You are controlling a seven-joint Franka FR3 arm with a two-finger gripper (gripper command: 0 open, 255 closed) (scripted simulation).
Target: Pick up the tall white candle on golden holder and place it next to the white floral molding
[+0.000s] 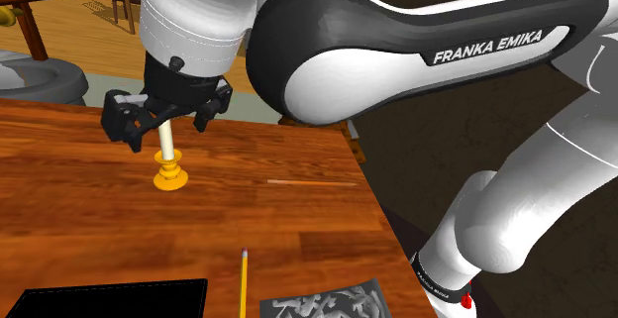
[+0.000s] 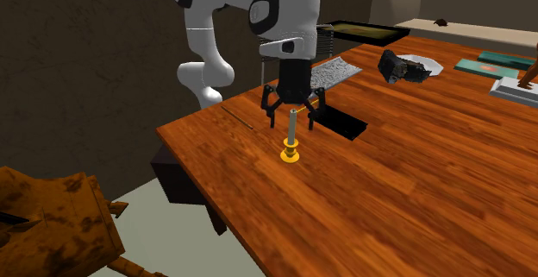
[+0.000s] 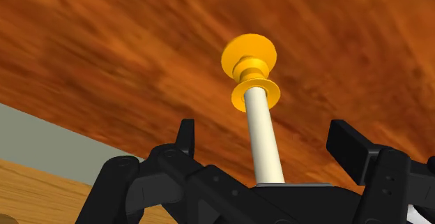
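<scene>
Wooden table (image 1: pixel 69 197), tall white candle (image 1: pixel 167 150) upright on golden holder (image 1: pixel 170 177). Gripper (image 1: pixel 166 133) straddling candle top, fingers (image 3: pixel 185 142) spread wide, not touching, gripping nothing. Grey floral molding (image 1: pixel 322 304) well apart.

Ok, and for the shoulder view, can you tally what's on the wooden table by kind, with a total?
candle on golden holder: 1
yellow pencil: 1
thin brown stick: 1
black flat slab: 1
grey floral molding: 1
Total: 5
</scene>
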